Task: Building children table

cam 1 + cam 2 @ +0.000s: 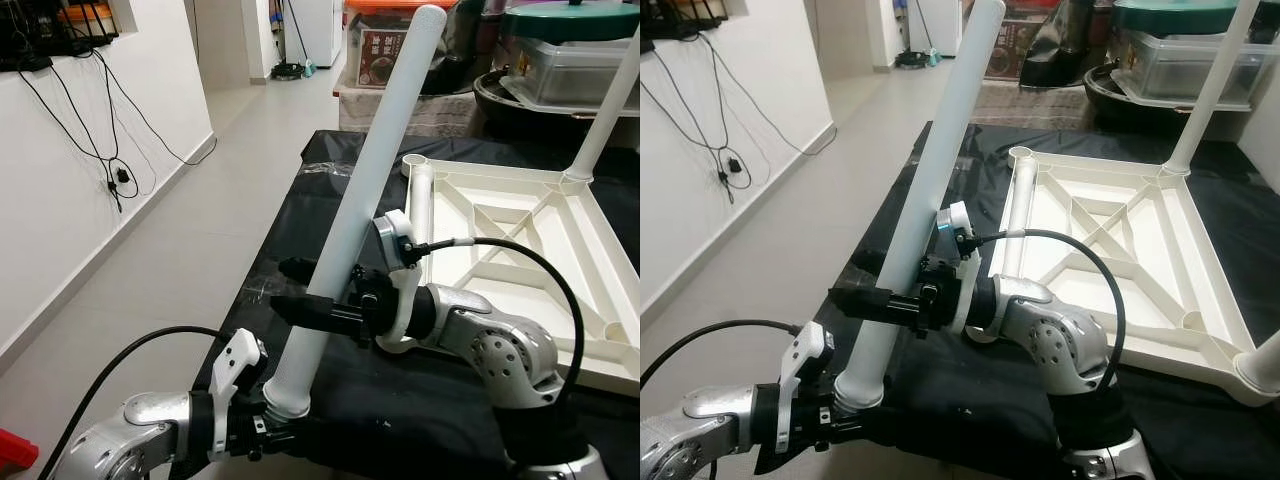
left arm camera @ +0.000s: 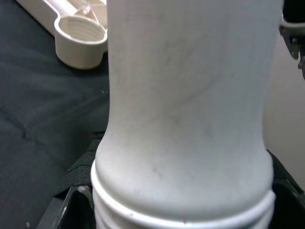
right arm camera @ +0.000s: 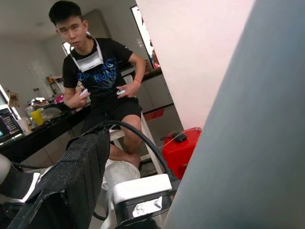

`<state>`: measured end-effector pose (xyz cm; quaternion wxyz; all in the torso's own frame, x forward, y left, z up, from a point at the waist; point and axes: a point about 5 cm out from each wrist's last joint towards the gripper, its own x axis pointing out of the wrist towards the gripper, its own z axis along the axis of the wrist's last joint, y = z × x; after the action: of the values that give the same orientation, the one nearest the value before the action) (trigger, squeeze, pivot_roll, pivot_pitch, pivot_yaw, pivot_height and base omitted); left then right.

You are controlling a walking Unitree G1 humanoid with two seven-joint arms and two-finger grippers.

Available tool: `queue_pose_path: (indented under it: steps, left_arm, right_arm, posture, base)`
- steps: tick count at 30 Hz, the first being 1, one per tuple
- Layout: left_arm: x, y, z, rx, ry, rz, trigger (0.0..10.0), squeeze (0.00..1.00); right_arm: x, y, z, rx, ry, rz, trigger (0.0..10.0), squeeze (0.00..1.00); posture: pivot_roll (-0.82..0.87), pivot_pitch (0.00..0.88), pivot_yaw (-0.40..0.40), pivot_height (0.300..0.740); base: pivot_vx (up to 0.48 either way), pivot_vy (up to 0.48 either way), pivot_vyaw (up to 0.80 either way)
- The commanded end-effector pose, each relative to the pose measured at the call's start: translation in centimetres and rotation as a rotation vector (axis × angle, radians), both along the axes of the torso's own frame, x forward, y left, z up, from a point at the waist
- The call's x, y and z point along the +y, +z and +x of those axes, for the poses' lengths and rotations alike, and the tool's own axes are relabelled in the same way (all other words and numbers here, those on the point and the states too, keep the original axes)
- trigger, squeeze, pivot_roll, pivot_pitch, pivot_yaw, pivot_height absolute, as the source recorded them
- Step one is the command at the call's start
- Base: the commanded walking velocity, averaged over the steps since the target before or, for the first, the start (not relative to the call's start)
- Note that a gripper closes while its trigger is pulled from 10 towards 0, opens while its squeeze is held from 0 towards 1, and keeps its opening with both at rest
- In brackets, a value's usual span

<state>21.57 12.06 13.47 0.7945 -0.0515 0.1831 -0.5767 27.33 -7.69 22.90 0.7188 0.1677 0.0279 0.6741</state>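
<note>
The white table leg [image 1: 360,210] is held in both grippers' jaws, and the tabletop [image 1: 520,250] runs off-frame.

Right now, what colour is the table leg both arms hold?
White, clearest in the left eye view: table leg.

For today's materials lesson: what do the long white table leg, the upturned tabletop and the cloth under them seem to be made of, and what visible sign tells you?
Table leg: probably moulded plastic, matte white, with ridged threads at its lower end. Tabletop: likely the same cream plastic, given its moulded ribs and round threaded socket. Cloth: thin black fabric or sheeting, wrinkled with a slight sheen.
</note>
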Motion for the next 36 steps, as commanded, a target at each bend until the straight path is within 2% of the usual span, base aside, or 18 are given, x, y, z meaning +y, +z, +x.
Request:
queue_pose_path:
  steps: [1,9,10,11,12,14,15,23,31,32,36]
  left_arm:
    - [-0.8,-0.3,-0.3,0.008,-0.051,0.009,10.0,0.0]
    - [-1.4,-0.5,0.2,-0.007,-0.065,0.003,10.0,0.0]
    - [-1.5,-0.5,0.2,-0.006,-0.067,0.003,10.0,0.0]
    - [-1.5,-0.5,0.2,-0.006,-0.067,0.003,10.0,0.0]
    - [-1.6,-0.6,0.1,-0.004,-0.07,0.003,10.0,0.0]
    - [-1.6,-0.7,0.1,-0.003,-0.072,0.003,10.0,0.0]
    - [-1.6,-0.7,0.1,0.0,-0.072,0.002,10.0,0.0]
    - [-1.5,-0.8,0.1,0.007,-0.071,0.001,10.0,0.0]
    - [-1.3,-1.4,0.2,0.028,-0.032,0.044,10.0,0.0]
    - [-1.3,-1.4,0.4,0.031,0.003,0.031,10.0,1.0]
    - [-0.9,-1.2,0.7,0.023,0.067,0.002,10.0,1.0]
  right_arm:
    - [1.1,0.1,-0.7,-0.003,0.055,0.005,10.0,0.0]
    - [1.1,0.1,-0.8,-0.008,0.051,0.001,10.0,0.0]
    - [1.1,0.1,-0.8,-0.009,0.051,0.002,8.2,0.0]
    - [1.1,0.1,-0.8,-0.009,0.051,0.002,8.2,0.0]
    - [1.1,0.1,-0.8,-0.009,0.049,0.004,2.5,0.0]
    - [1.1,0.1,-0.8,-0.009,0.048,0.005,2.5,0.0]
    - [1.1,0.1,-0.8,-0.009,0.049,0.007,0.0,0.0]
    - [1.0,0.3,-0.7,-0.011,0.049,0.016,0.0,0.0]
    - [0.8,0.5,-0.5,-0.016,0.036,0.027,0.0,0.0]
    - [0.7,0.6,-0.4,-0.019,0.031,0.028,0.0,0.0]
    - [0.3,0.9,-0.1,-0.03,0.011,0.028,0.0,0.0]
  posture:
    - [0.08,0.028,0.007,0.74]
    - [0.08,0.022,0.008,0.74]
    - [0.08,0.023,0.008,0.74]
    - [0.08,0.023,0.008,0.74]
    - [0.08,0.025,0.009,0.74]
    - [0.08,0.025,0.008,0.74]
    - [0.08,0.028,0.01,0.74]
    - [0.08,0.028,0.011,0.74]
    - [0.08,0.032,0.009,0.74]
    - [0.08,0.035,0.007,0.74]
    - [0.08,0.038,0.008,0.74]
  base:
    - [0.0,0.0,0.0]
    - [0.0,0.0,0.0]
    - [0.0,0.0,0.0]
    - [0.0,0.0,0.0]
    - [0.0,0.0,0.0]
    - [0.0,0.0,0.0]
    - [0.0,0.0,0.0]
    - [0.0,0.0,0.0]
    - [0.0,0.0,0.0]
    - [0.0,0.0,0.0]
    - [0.0,0.0,0.0]
